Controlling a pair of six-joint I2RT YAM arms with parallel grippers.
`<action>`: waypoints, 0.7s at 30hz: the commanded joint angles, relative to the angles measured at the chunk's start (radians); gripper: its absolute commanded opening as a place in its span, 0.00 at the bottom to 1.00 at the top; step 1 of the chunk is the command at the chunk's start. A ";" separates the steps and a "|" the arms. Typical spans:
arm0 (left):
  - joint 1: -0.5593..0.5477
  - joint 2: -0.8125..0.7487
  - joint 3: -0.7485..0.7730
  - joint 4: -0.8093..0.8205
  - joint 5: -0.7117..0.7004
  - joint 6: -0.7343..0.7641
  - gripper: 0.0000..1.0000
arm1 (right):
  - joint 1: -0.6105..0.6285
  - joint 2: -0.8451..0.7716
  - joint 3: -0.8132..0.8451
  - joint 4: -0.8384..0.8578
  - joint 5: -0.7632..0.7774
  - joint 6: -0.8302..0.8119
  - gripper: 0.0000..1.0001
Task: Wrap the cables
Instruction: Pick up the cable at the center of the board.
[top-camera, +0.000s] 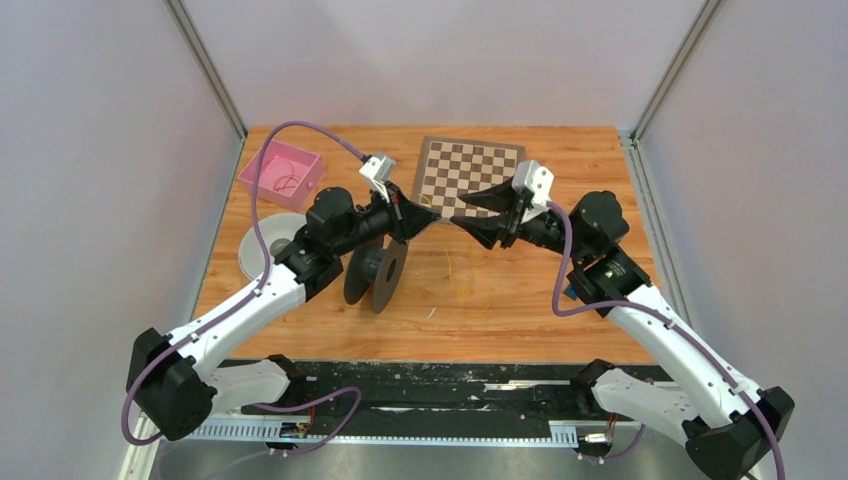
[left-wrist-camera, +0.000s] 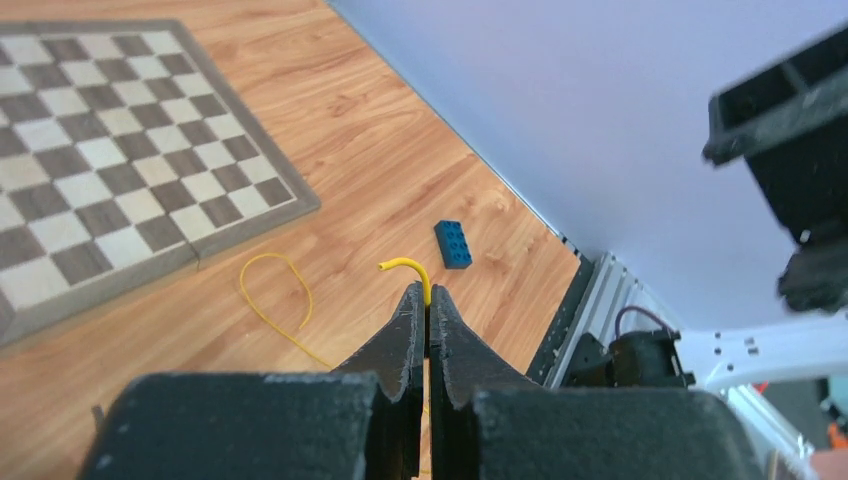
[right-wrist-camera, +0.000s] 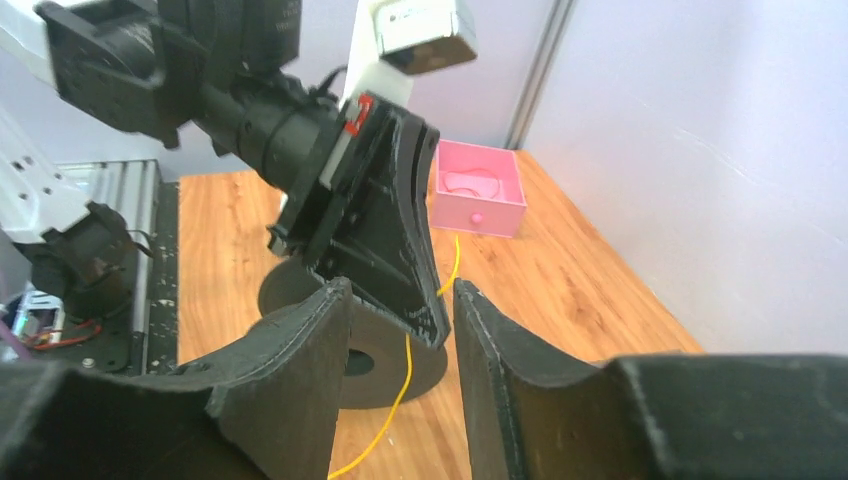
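Yellow cable (left-wrist-camera: 404, 264): end was pinched by left gripper (left-wrist-camera: 428, 295); right gripper (right-wrist-camera: 400, 290) was spread opposite; second grip judged needed before winding

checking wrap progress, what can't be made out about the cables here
- left wrist view: yellow cable below the left gripper tips, hidden by its own fingers
- top view: its path on the table, too thin to trace
- right wrist view: any winding on the black spool, blocked by the left gripper and right gripper fingers; cable's lower end cut off by the bottom edge
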 joint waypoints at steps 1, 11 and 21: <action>0.003 -0.027 0.069 -0.057 -0.140 -0.160 0.00 | 0.016 0.008 -0.101 0.066 0.095 -0.071 0.44; 0.003 -0.087 0.049 0.004 -0.197 -0.260 0.00 | 0.101 0.121 -0.086 0.056 0.257 -0.094 0.46; 0.003 -0.121 -0.032 0.105 -0.206 -0.354 0.00 | 0.110 0.210 -0.089 0.142 0.260 -0.001 0.35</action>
